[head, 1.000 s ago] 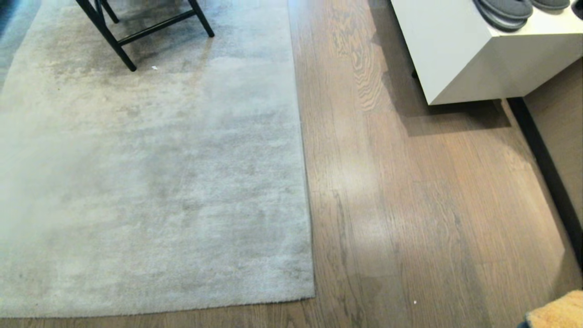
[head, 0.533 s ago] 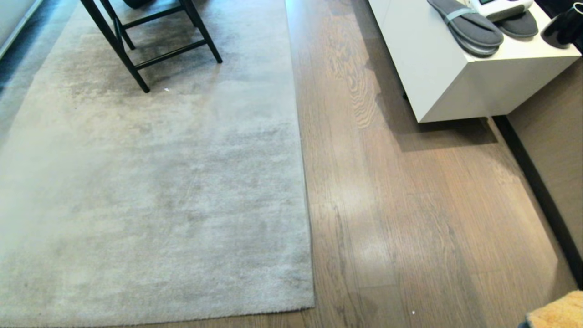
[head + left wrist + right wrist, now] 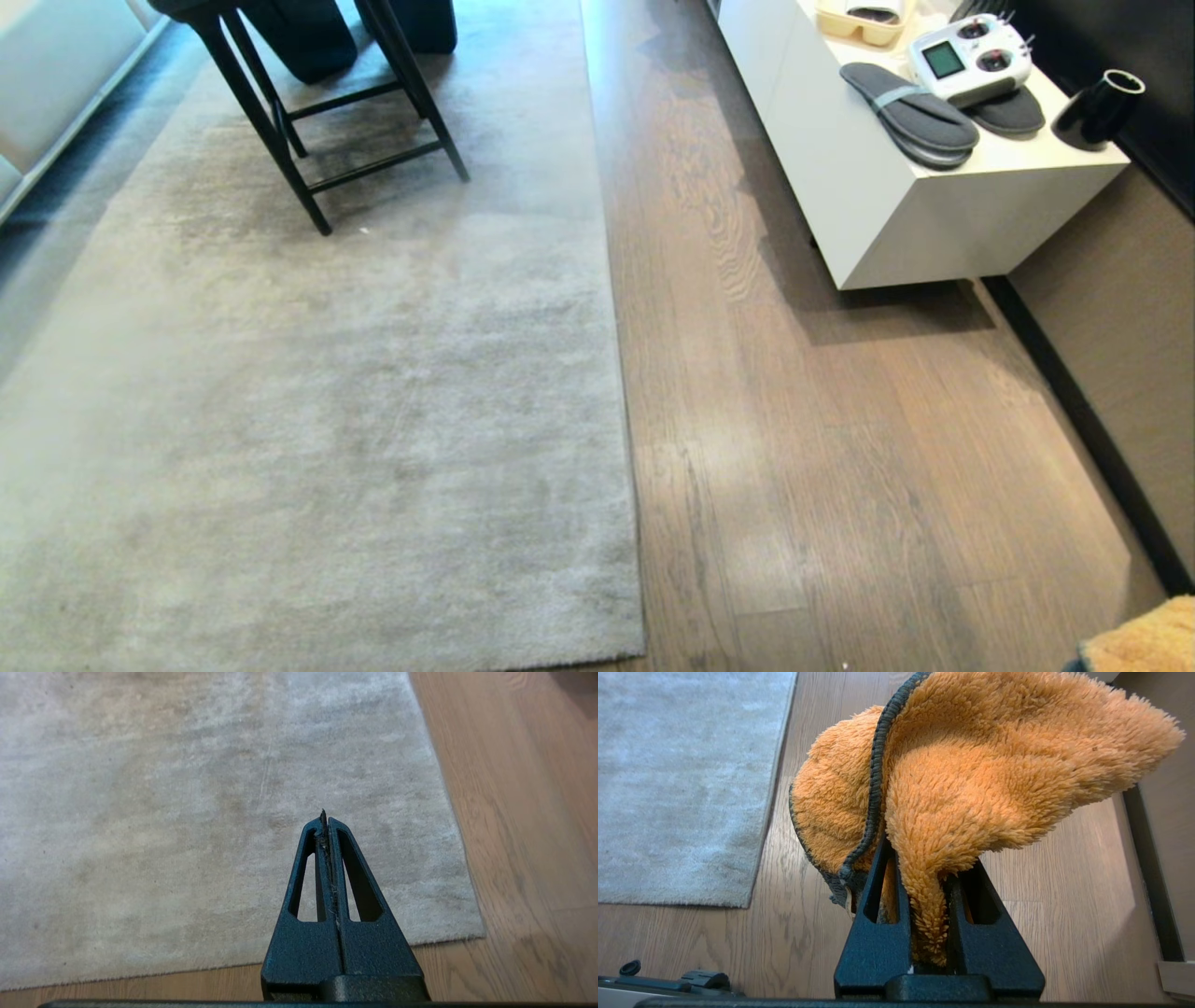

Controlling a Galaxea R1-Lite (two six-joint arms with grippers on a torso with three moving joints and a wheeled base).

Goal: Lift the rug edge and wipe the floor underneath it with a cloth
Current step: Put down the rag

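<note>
Rug edge lies flat; left gripper is clenched empty, so it could miss it, while right gripper grasps the cloth.

Left gripper: two dark blue-black tapered fingers, rough speckled finish, each with a long triangular cut-out. Right gripper: identical build. A black bar, possibly the mount, sits behind each.

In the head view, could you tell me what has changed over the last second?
Only the camera tilted up: the whole scene slid down the frame, bringing more of the white cabinet, its slippers and the chair into view. The rug edge lies flat on the floor; the right gripper still clamps the cloth.
</note>
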